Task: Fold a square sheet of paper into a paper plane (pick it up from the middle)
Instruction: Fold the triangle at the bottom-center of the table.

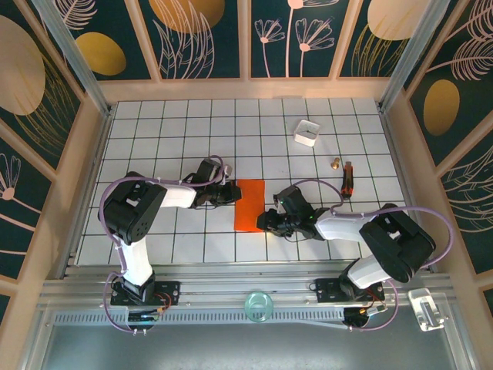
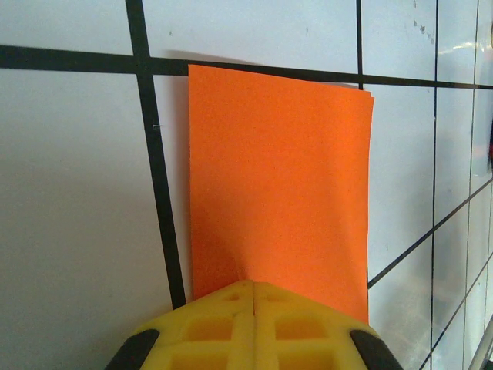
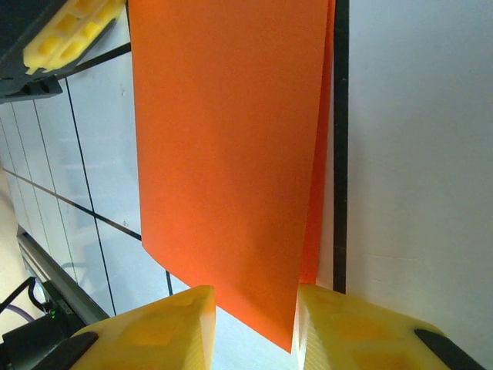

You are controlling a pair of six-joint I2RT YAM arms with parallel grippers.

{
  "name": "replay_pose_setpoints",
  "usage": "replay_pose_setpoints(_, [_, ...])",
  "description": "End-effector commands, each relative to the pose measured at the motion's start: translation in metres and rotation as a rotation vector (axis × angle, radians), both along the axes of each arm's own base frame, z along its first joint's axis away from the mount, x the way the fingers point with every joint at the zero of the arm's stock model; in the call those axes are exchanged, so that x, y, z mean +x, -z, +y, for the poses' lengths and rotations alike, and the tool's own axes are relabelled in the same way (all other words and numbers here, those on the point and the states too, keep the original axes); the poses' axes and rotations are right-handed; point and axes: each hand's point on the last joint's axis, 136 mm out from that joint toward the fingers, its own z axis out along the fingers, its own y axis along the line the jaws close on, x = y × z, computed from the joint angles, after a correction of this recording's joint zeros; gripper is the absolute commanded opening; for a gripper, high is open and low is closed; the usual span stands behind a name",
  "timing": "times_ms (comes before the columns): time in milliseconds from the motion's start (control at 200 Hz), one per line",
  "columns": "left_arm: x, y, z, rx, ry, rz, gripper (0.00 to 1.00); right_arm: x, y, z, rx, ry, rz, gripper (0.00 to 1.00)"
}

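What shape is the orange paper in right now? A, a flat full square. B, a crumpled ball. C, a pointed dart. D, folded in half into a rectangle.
D: the orange paper lies as a narrow rectangle, and the right wrist view shows two stacked layers along one long edge.

White tile tabletop w/ black grid under left pincer; beyond: dark teal wall panels, gold leaf prints, wood frame.

Bright, even overhead light; soft shadows, sharp focus.
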Motion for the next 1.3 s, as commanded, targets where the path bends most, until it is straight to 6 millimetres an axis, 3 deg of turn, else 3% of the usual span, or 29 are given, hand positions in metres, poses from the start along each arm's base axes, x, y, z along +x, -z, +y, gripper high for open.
replay_pose_setpoints(0, [-0.038,0.050,0.026,0.141,0.011,0.157,0.00,0.009,-0.005,0.004,0.007,0.027,-0.019,0.32])
replay_pose_setpoints(325, [-0.039,0.051,0.026,0.141,0.018,0.161,0.00,0.030,-0.014,0.010,0.080,0.074,-0.028,0.30])
replay_pose_setpoints(691, [-0.040,0.053,0.025,0.148,0.033,0.164,0.00,0.062,-0.007,0.004,0.080,0.120,-0.038,0.25])
replay_pose_setpoints(1046, [-0.030,0.039,0.017,0.125,0.044,0.140,0.00,0.073,-0.005,0.005,0.090,0.130,-0.015,0.03])
replay_pose_setpoints(1221, [-0.013,-0.003,0.011,0.088,0.036,0.016,0.30,0.068,-0.012,0.000,0.088,0.163,0.017,0.00])
replay_pose_setpoints(1296, [-0.014,-0.025,0.013,0.074,0.035,-0.070,0.39,0.065,-0.017,-0.001,0.100,0.186,0.040,0.00])
